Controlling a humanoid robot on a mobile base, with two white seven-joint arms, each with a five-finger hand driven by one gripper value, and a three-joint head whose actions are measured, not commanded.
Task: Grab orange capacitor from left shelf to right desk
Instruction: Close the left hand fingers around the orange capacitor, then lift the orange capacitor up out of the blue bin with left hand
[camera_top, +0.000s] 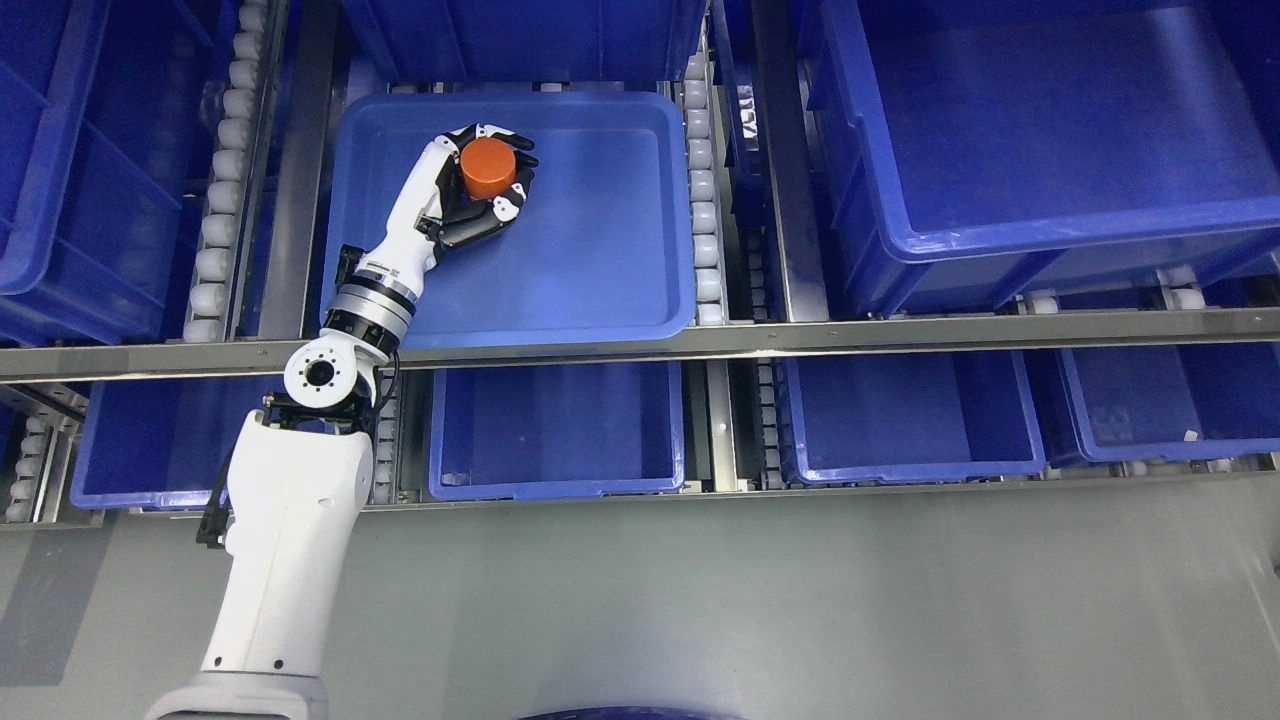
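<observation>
An orange cylindrical capacitor (488, 168) stands inside a shallow blue tray (600, 270) on the shelf's upper level, toward the tray's far left. My left hand (492, 178) reaches in from the lower left, and its black and white fingers (512, 205) curl around the capacitor's sides. The capacitor's top face shows; its lower part is hidden by the fingers. I cannot tell whether it rests on the tray floor or is lifted. The right arm is out of the picture.
Deep blue bins fill the shelf: a large one (1050, 150) at upper right, one (70, 170) at far left, several (560, 430) on the lower level. White roller tracks (703, 200) flank the tray. A metal rail (800, 335) crosses the front. Grey floor (750, 600) lies below.
</observation>
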